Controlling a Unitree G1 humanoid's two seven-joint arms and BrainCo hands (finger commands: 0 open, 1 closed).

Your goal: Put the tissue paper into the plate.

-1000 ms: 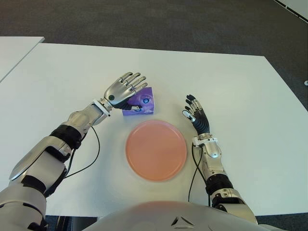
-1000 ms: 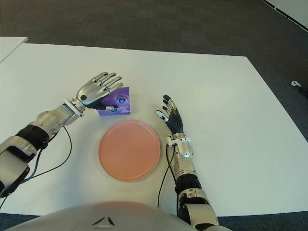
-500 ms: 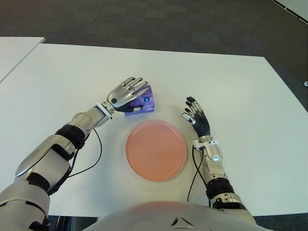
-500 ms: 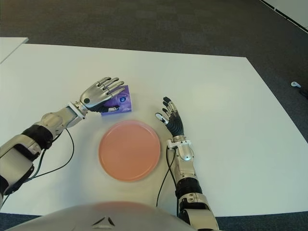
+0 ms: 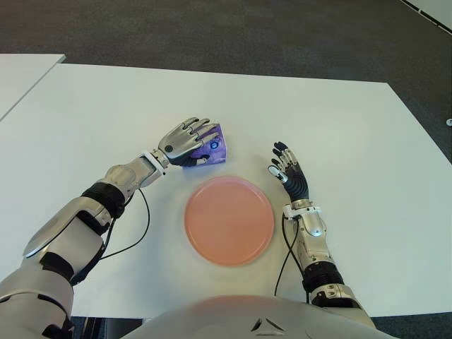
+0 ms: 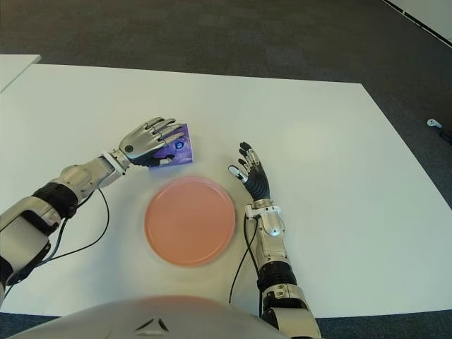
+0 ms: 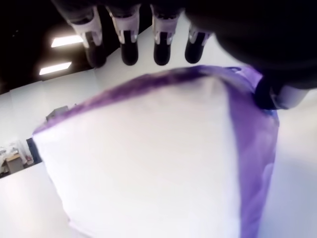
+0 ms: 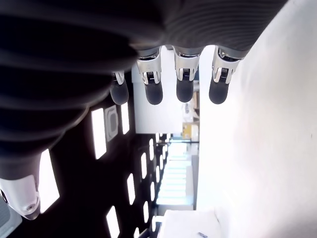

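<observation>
Left hand (image 5: 185, 140) is sitting over the tissue paper (image 5: 210, 148) just left of centre in the eye views, its palm covering the pack's left part. Fingers (image 5: 201, 129) are draping across the purple pack's top; in the left wrist view four fingertips (image 7: 129, 53) are showing past the pack's far edge and the thumb is pressing at its purple side, but the hand is still open around the pack. The pack is resting on the white worktop (image 5: 92, 113). The pack is lying just above the upper left rim of the pink plate (image 5: 229, 219), apart from it and outside it.

Left forearm is running from the lower left of the frame up toward the centre, with a black cable trailing beneath the elbow.

Right hand (image 5: 288, 171) is showing just right of the plate's upper right rim, palm turned inward, fingers extended and loosely spread, holding nothing; its wrist view is confirming straight fingertips (image 8: 184, 91) with nothing between them.

Much of the pack's left half is being hidden by the left hand, and its printing is too small to read.
</observation>
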